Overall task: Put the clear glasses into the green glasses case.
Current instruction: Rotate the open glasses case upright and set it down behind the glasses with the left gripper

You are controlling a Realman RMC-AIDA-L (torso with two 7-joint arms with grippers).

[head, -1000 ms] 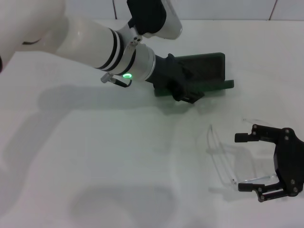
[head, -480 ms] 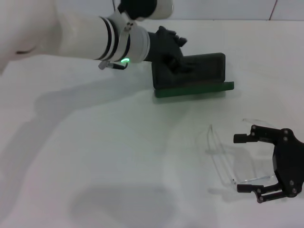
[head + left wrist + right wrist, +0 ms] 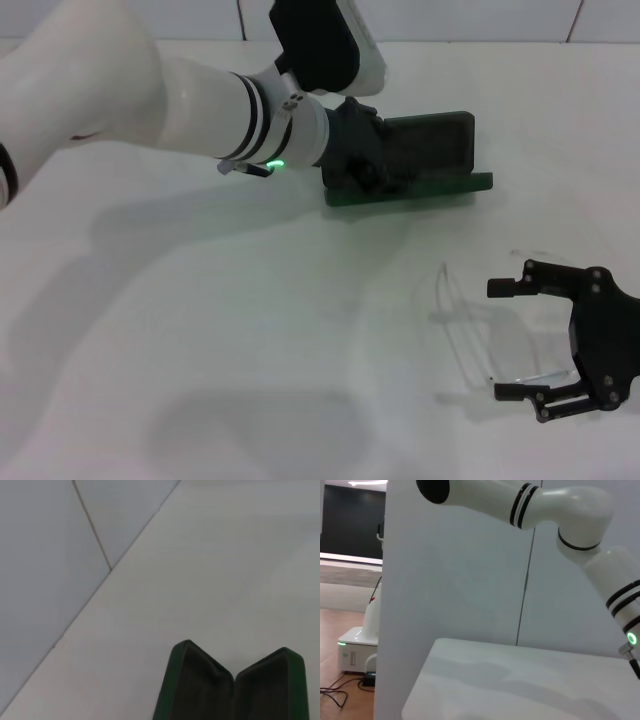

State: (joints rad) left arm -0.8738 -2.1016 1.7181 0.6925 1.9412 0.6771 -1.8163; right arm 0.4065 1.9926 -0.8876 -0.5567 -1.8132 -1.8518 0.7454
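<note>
The right tool [image 3: 512,340], spread wide, hovers above the clear glasses [image 3: 478,335] near the tabletop's [image 3: 200,330] right edge. The left tool [image 3: 365,165], fingers' state unclear, is at the open green glasses case [image 3: 425,160].

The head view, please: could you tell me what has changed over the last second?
The left gripper lifted off the green glasses case, leaving its lid raised, then came back down onto the case's left end. The right gripper stayed open above the clear glasses, barely shifting; the glasses lie where they were.

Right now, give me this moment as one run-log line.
case: open, far side | left pincer: at case | glasses: on table | right pincer: open above glasses
</note>
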